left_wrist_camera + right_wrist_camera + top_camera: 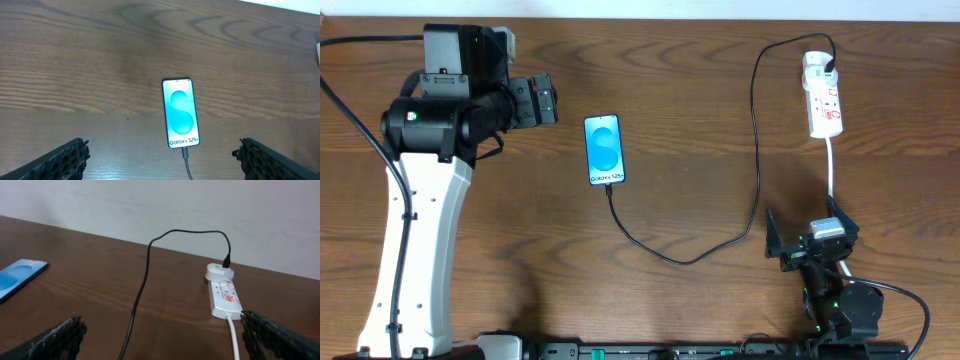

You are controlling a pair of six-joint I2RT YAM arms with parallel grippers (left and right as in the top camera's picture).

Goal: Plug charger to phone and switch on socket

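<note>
Overhead, the phone [604, 150] lies just right of the wide-open left gripper [552, 100], the charger [757, 150] meeting its bottom edge; the left wrist shows it ahead between the fingers; the right wrist shows the socket [224, 292] beyond the open right gripper [161, 320].

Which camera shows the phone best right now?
The left wrist view: the phone lies whole and near centre, screen text readable, with the cable meeting its bottom edge. Overhead shows it whole too, but smaller. The right wrist view catches only part of it at the frame's left edge.
</note>
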